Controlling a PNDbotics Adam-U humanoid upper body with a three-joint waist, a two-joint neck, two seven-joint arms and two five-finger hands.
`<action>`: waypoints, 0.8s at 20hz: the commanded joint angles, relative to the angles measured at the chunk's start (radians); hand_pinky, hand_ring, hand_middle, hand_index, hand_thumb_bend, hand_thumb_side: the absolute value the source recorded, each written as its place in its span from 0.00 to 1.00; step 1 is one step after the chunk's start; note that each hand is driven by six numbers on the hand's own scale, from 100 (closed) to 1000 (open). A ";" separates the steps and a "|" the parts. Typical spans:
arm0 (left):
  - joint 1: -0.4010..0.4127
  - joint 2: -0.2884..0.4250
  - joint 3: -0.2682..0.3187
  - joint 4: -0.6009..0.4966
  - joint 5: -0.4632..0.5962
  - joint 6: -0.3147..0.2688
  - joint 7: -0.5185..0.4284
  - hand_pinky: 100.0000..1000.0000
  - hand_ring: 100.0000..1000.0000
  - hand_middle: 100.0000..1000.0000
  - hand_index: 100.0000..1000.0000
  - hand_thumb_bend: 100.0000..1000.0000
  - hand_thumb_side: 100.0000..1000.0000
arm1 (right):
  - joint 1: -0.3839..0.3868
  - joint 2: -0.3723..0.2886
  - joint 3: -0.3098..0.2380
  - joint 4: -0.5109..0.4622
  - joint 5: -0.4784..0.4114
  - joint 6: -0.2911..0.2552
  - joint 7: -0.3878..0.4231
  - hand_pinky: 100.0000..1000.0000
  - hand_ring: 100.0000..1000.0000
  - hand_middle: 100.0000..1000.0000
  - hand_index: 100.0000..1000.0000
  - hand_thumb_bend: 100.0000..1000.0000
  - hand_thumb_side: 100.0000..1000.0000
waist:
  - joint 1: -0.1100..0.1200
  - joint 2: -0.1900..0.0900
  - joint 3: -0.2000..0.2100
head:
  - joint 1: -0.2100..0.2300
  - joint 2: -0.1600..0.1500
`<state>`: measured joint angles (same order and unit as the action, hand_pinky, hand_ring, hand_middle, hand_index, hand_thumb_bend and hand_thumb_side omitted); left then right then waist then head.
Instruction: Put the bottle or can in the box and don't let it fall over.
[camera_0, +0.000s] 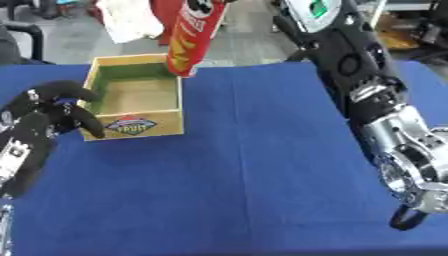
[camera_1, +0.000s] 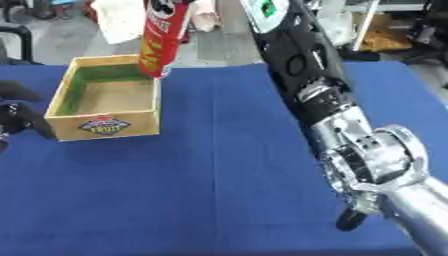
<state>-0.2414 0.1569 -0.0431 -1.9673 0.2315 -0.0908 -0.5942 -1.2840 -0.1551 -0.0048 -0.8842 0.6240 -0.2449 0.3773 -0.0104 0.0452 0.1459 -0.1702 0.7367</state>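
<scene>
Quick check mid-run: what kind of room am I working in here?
Probably a lab or workshop test bench: a blue cloth-covered table, a staged wooden box with a fruit label, and equipment clutter on the grey floor behind.

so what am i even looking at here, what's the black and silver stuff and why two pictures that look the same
Both pictures come from a stereo camera in a humanoid robot's head, looking down: left eye and right eye, same moment. The black and silver parts are its arms. The left robot hand, fingers curled and holding nothing, sits beside a wooden box on a blue table. The right arm reaches up out of view. A red can hangs tilted over the box's far corner; what holds it is cropped off.
</scene>
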 joint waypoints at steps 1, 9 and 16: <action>-0.021 -0.004 -0.006 -0.020 0.011 0.001 -0.007 0.53 0.55 0.69 0.84 0.00 0.61 | -0.028 0.031 0.005 -0.024 0.004 -0.005 -0.020 0.17 0.38 0.51 0.76 0.00 0.03 | 0.006 -0.011 0.009 | -0.015 -0.014; -0.042 -0.014 -0.013 -0.025 0.023 0.006 -0.013 0.54 0.55 0.69 0.84 0.00 0.61 | 0.002 0.106 0.017 -0.006 0.086 -0.022 -0.192 0.48 0.61 0.70 0.91 0.22 0.22 | 0.005 0.003 0.042 | -0.033 -0.020; -0.048 -0.016 -0.013 -0.026 0.027 0.011 -0.013 0.54 0.55 0.68 0.84 0.00 0.61 | 0.014 0.115 0.027 0.009 0.330 -0.029 -0.220 1.00 1.00 1.00 1.00 0.66 0.46 | -0.002 0.007 0.047 | -0.029 -0.019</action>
<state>-0.2732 0.1399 -0.0555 -1.9729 0.2537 -0.0799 -0.6057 -1.2497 -0.0316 0.0276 -0.8670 0.9188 -0.2741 0.1670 -0.0154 0.0580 0.1921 -0.2005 0.7272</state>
